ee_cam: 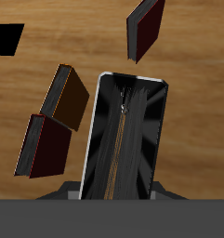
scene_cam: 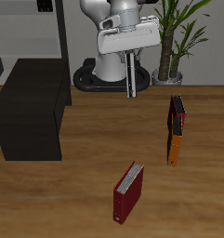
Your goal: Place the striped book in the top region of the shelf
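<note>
My gripper is shut on the striped book and holds it in the air above the table's back part. The book hangs edge-on below the fingers. In the wrist view the striped book fills the middle, its page edges facing the camera, held between my gripper's fingers. The black shelf stands on the table well to the side of the gripper, and its flat top is bare. The shelf barely shows in the wrist view.
A dark red book stands near the table's front edge. An orange-and-black book stands beside another dark book. A pale-grey rack and a potted plant stand at the back.
</note>
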You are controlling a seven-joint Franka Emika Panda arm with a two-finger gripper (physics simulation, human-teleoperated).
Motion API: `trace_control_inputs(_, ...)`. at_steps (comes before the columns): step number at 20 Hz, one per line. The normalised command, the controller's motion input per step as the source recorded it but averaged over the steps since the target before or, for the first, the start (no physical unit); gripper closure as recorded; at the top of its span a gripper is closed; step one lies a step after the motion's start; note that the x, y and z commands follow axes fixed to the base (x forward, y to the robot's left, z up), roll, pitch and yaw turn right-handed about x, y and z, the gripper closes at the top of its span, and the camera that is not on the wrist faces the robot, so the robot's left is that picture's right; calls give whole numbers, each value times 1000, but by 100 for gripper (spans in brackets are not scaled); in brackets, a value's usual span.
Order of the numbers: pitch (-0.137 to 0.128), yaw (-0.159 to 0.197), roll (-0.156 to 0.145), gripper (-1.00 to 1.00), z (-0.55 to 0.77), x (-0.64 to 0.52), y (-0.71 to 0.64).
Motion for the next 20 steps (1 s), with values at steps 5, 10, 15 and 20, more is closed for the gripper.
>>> trace_control_inputs(5, -8, -3, -20, 100, -140, -285, -168)
trace_control_inputs(10, 8, 30, -34, 100, -213, -212, -112)
trace_control_inputs(15, -19, 68, -70, 100, -63, -94, -70)
trace_control_inputs(20, 19, 63, -187, 100, -79, 135, -169)
